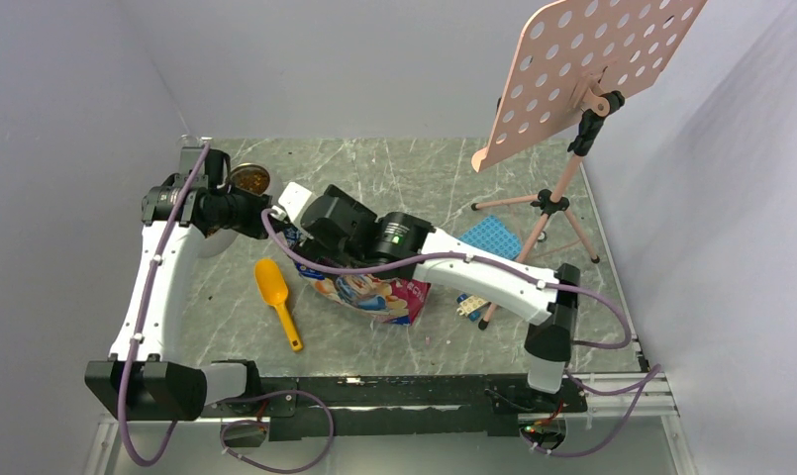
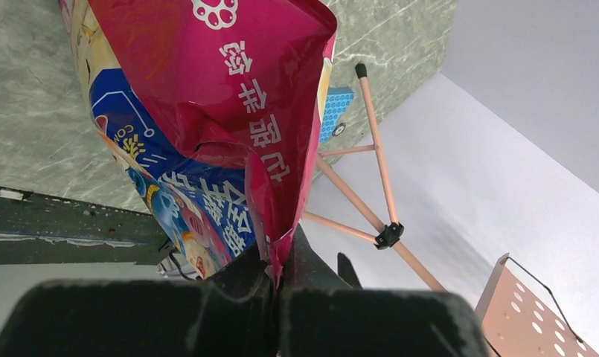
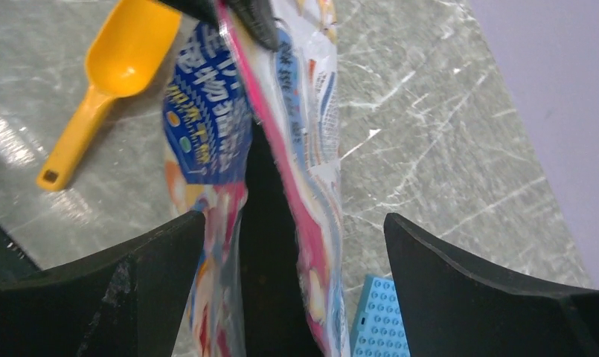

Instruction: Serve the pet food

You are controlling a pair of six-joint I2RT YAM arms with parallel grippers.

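The glossy pink cartoon-printed pouch (image 1: pixel 374 293) lies in the middle of the table, its top end lifted toward the left. My left gripper (image 2: pixel 280 279) is shut on the pouch's (image 2: pixel 207 111) pink top edge. My right gripper (image 3: pixel 294 219) stands open, wide of both sides of the pouch (image 3: pixel 311 134), whose mouth gapes dark between the fingers. Inside the pouch no pet food can be made out. A brown mass that looks like pet food (image 1: pixel 249 181) fills a steel bowl at the back left. The orange-yellow scoop (image 1: pixel 276 297) lies on the table left of the pouch.
A pink perforated music stand (image 1: pixel 582 69) on a tripod (image 1: pixel 545 203) fills the back right. A blue studded plate (image 1: pixel 491 237) lies by its legs, behind the right arm. Grey walls close in the table on the left, back and right.
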